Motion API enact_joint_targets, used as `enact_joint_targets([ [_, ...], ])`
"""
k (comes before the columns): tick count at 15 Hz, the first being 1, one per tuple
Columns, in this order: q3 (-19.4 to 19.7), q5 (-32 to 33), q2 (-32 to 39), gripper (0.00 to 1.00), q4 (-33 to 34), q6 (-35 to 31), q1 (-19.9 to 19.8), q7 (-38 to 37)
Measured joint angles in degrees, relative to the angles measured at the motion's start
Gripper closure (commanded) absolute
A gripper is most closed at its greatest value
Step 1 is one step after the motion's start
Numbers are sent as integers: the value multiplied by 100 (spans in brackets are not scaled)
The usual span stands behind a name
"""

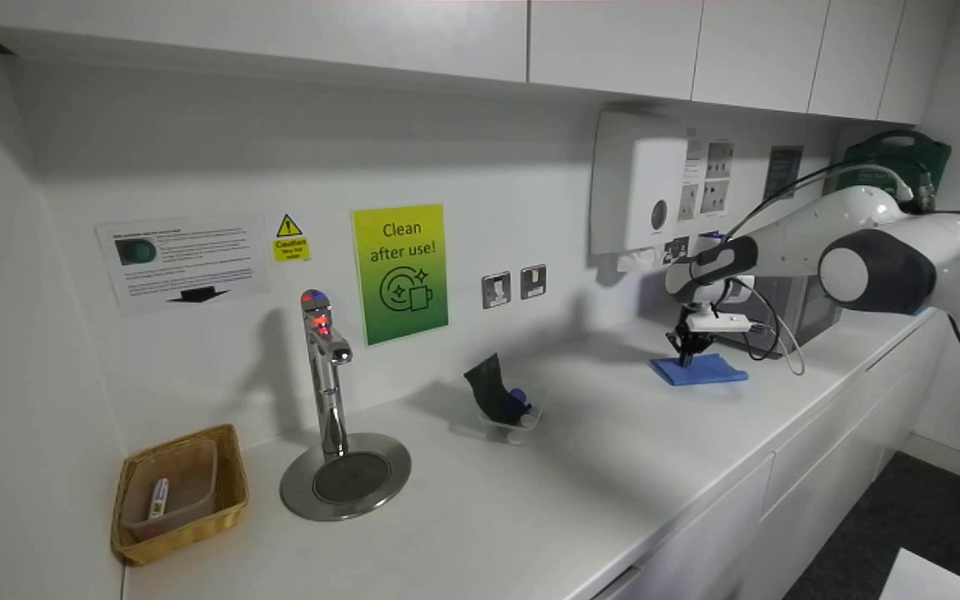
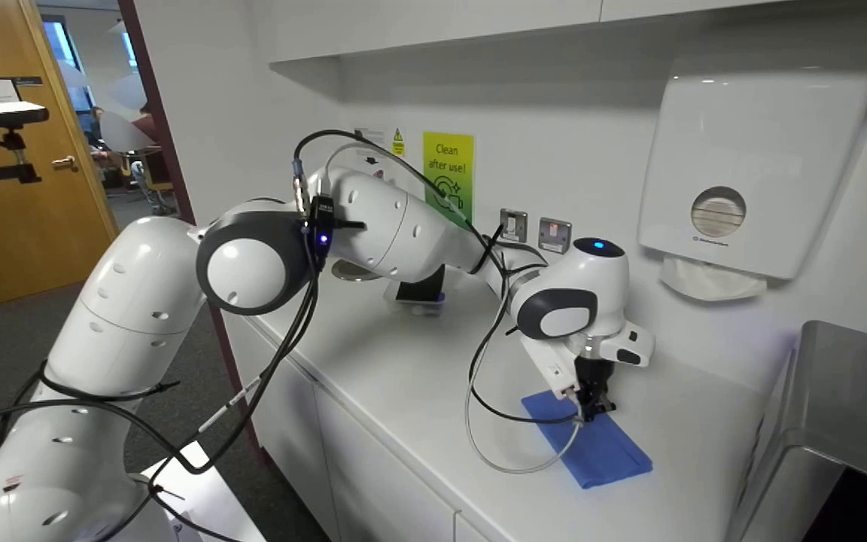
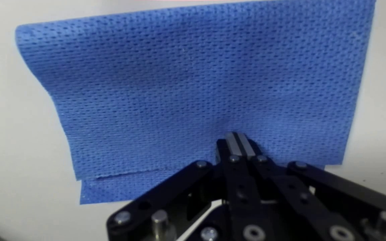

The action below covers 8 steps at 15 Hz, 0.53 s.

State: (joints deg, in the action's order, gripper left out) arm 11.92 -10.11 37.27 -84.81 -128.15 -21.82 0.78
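The arm (image 2: 396, 226) bends at the elbow (image 2: 245, 271), well apart from the cloth (image 2: 606, 452) and higher than it, and stretches across to it. The wrist (image 2: 576, 301) stands above the cloth, turned down. The gripper (image 3: 235, 134) points down at the cloth, its pads (image 3: 246, 146) together side by side, touching the cloth or just above it.

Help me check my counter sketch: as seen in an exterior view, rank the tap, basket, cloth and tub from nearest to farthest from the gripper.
From the gripper, in an exterior view:
1. Cloth, directly below it.
2. Tub, to its left in the picture.
3. Tap, further left.
4. Basket, farthest left.
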Motion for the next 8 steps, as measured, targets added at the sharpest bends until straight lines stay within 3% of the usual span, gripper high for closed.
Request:
enact_joint_targets([
  [8, -245, 63, 438, 100, 829, 417, 396, -24],
])
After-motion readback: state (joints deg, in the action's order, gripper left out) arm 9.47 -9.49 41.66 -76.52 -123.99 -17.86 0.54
